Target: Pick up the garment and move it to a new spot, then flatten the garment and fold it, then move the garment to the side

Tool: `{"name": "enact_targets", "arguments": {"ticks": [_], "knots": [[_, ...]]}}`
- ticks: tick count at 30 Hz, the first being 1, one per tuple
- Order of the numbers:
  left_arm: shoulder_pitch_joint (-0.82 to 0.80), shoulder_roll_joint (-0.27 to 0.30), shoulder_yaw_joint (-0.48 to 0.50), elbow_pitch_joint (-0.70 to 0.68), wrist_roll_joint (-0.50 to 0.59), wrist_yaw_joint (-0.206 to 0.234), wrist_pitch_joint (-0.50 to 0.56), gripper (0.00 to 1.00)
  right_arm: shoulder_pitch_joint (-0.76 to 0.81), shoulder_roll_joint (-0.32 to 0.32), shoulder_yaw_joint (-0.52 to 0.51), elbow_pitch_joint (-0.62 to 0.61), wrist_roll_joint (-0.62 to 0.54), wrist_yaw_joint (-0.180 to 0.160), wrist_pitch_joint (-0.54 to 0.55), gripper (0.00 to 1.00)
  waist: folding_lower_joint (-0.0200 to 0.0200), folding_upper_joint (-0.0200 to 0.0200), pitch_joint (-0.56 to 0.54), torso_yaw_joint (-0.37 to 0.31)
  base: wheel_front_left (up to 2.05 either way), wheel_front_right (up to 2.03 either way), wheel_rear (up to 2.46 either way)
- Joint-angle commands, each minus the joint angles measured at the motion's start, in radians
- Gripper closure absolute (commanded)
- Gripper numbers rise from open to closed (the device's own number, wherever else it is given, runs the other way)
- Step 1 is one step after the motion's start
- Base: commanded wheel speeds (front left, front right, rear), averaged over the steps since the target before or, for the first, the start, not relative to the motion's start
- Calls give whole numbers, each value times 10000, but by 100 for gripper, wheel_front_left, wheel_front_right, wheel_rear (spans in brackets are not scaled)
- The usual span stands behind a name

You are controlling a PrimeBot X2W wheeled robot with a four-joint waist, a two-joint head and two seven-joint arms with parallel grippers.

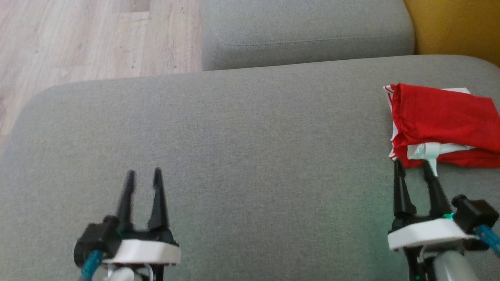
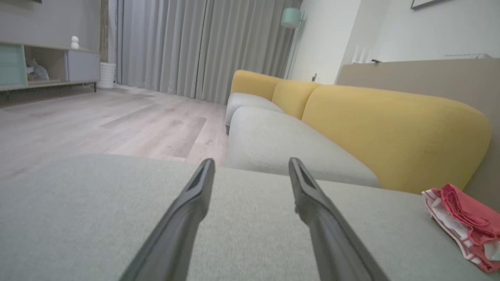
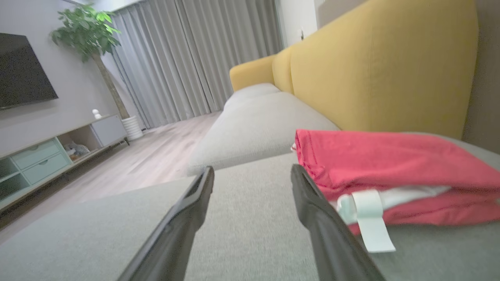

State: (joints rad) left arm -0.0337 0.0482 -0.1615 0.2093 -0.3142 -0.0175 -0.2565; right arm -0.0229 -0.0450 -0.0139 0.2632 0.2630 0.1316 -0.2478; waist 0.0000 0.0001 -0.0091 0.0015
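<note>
Your left fingers (image 1: 158, 203) apart, empty, over bare cushion (image 1: 250, 148). Your right fingers (image 1: 400, 191) apart, tips at folded red garment's (image 1: 441, 113) near edge; contact unclear. Garment's right side cut off. Wide open cushion between finger pairs.

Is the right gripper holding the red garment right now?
No, the right gripper has open, empty fingers beside the red garment lying on the cushion.

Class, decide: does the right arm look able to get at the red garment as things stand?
Probably yes: the right gripper stands open, fingertips at the near edge of the red garment, with nothing between them on the grey cushion.
</note>
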Motion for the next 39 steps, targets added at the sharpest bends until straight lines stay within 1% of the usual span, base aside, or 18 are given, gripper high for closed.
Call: {"name": "enact_targets", "arguments": {"ticks": [1, 3, 39], "knots": [[10, 0, -7, 92, -6, -1, 5, 100, 3, 0, 8, 94, 4, 0, 7, 100, 0, -1, 0, 0, 0, 0, 0], [144, 0, -21, 424, -17, -2, 18, 100, 117, 8, 18, 425, 17, 0, 19, 100, 0, -1, 1, 0, 0, 0, 0], [-106, 14, 747, 412, -3648, -318, 1042, 100, -152, -25, -248, 253, 3800, -3, 1011, 100, 0, -1, 35, -5, 0, 0, 0]]}}
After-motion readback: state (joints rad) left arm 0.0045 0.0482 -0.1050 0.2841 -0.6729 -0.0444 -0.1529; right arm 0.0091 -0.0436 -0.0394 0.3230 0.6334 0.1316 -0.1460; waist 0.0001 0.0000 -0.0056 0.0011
